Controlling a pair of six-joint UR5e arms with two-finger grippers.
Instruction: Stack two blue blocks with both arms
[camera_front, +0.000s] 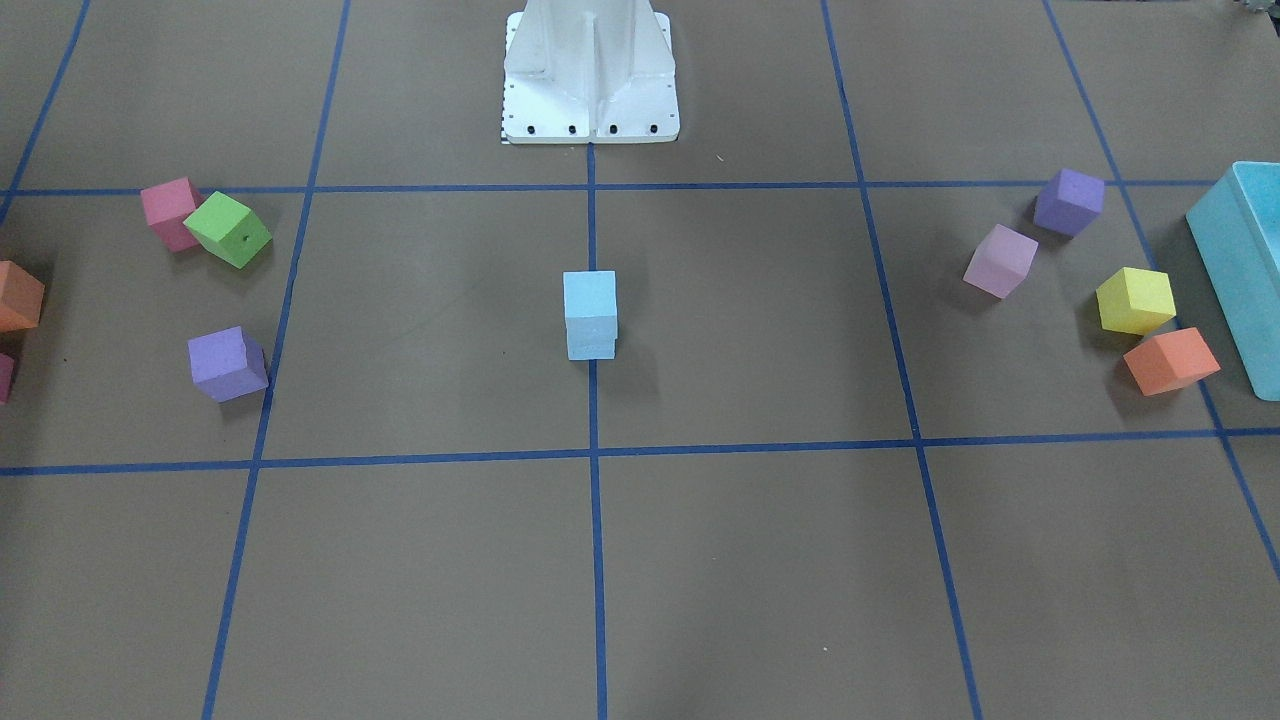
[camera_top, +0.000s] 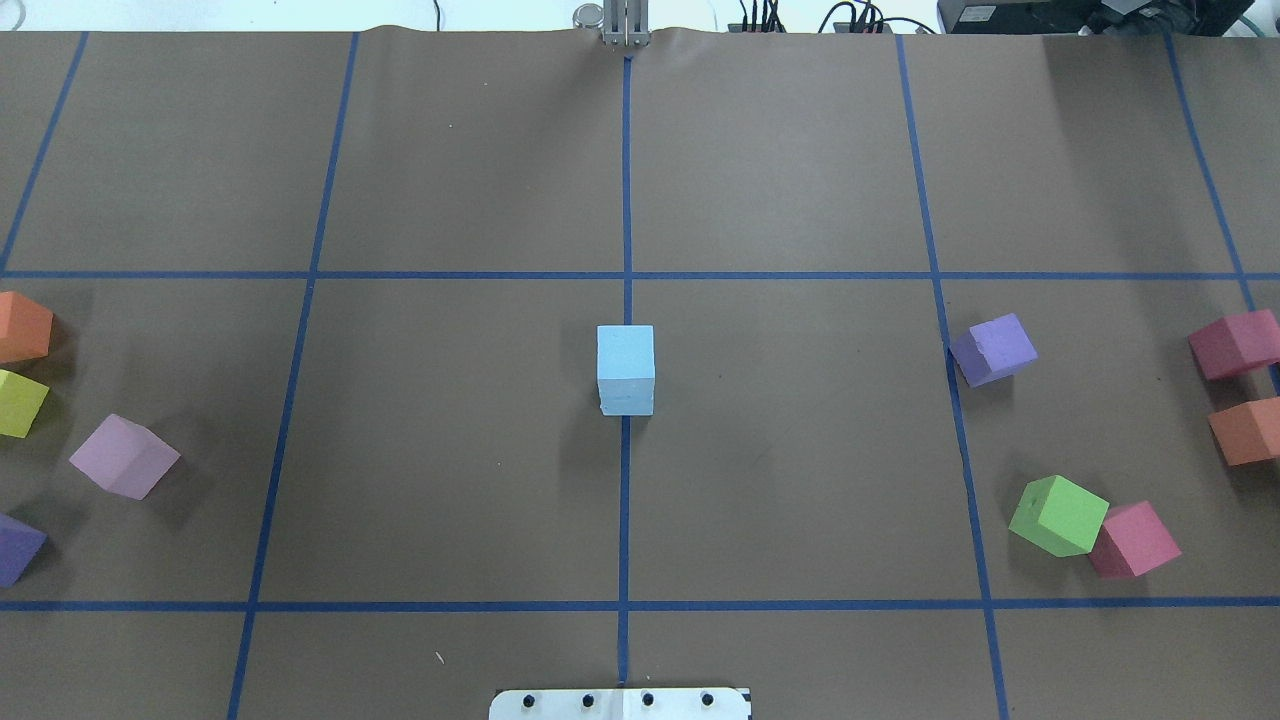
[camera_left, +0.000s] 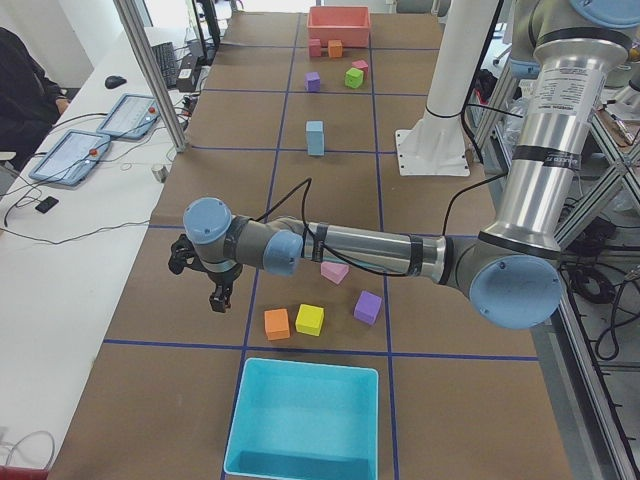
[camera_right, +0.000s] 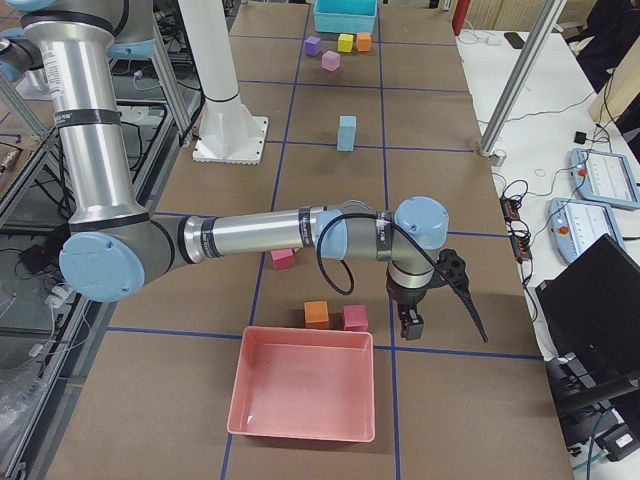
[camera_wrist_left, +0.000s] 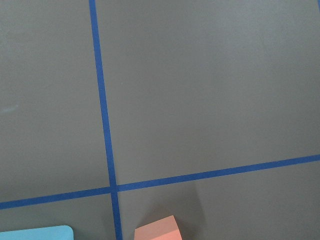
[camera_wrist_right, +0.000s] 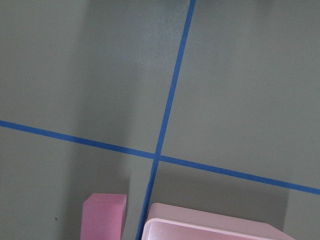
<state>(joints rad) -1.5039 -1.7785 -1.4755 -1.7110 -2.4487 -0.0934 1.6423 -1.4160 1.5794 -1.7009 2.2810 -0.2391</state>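
The two pale blue blocks stand stacked one on the other on the centre tape line, the top one squarely over the lower. The stack also shows in the overhead view and in both side views. No gripper touches it. My left gripper hangs over the table near the orange cube, far from the stack. My right gripper hangs near the red bin's corner, also far away. Both show only in the side views, so I cannot tell whether they are open or shut.
A teal bin sits at my left end and a red bin at my right end. Purple, pink, yellow and orange cubes lie near the teal bin. Green, pink, purple and orange cubes lie on the other side. The white pedestal stands behind the stack.
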